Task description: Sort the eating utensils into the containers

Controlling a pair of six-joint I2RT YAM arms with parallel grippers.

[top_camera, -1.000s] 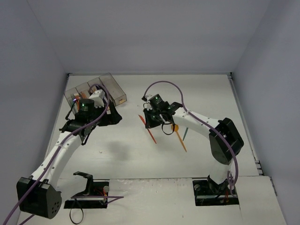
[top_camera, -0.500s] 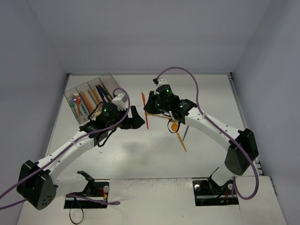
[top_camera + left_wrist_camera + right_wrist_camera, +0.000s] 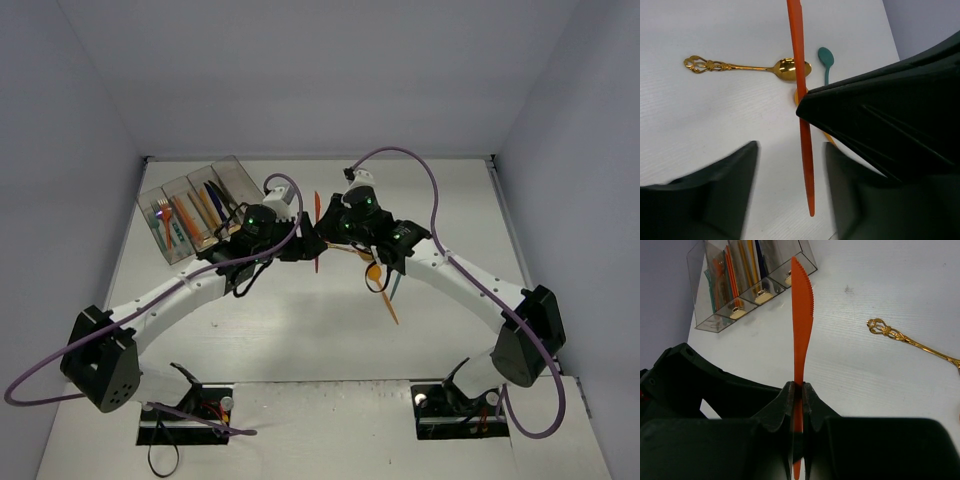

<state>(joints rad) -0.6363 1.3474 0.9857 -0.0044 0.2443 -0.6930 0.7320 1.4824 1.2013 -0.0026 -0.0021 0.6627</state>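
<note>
The orange knife (image 3: 802, 315) is off the desk, roughly level in mid-air between the two arms. We read it as thin moulded plastic. It should be light, stiff along its length and springy across the flat. It also looks smooth and a bit slippery, so it can pivot in a narrow pinch. The serrated blade is the wide end. We'd grip on the flat faces of the handle, not the edges.

The right hand (image 3: 798, 395) is clamped on its handle, blade sticking out past the fingers. The left hand (image 3: 792, 150) straddles one free end with fingers parted. A gap shows either side and we see no contact. We can't tell which end that is.

It looks like a handover. We'd want the left pinch clear of the right fingers, and firm before the right lets go.

On the desk (image 3: 700, 115) below are a gold spoon (image 3: 740, 66) and a teal spoon (image 3: 826, 56). The tray of bins (image 3: 696, 295) sits back left, with several pieces already in it.
</note>
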